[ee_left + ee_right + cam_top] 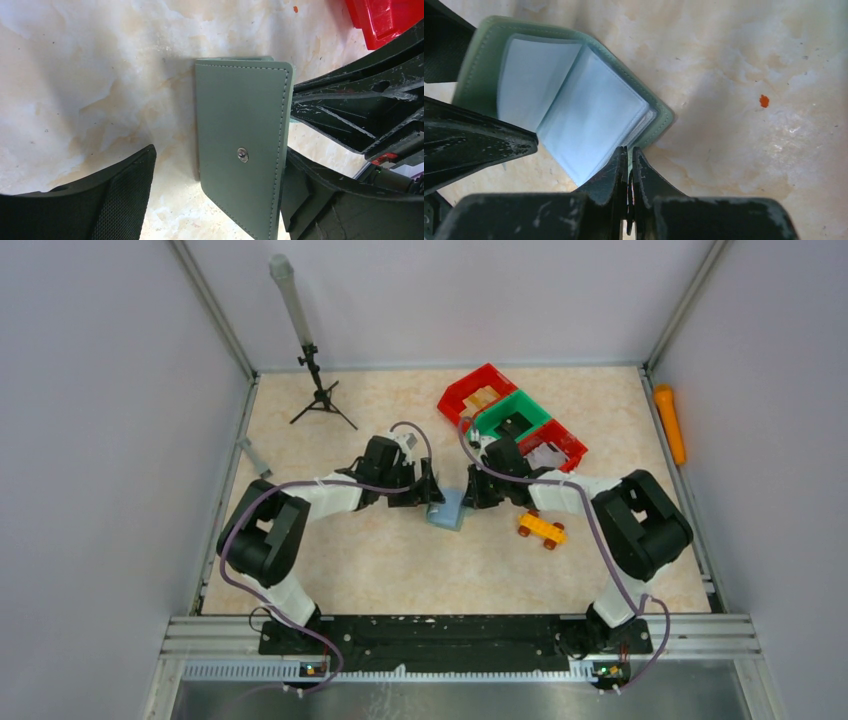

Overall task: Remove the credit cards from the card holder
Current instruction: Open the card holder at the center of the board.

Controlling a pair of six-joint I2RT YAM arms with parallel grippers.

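While the right pincer [629, 150] pinches it, one card holder [574, 100] gapes.

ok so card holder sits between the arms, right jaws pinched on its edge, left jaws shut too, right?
No: the left gripper has its jaws wide open, one either side of the card holder, per the left wrist view. The rest holds, with the right gripper pinched on its edge.
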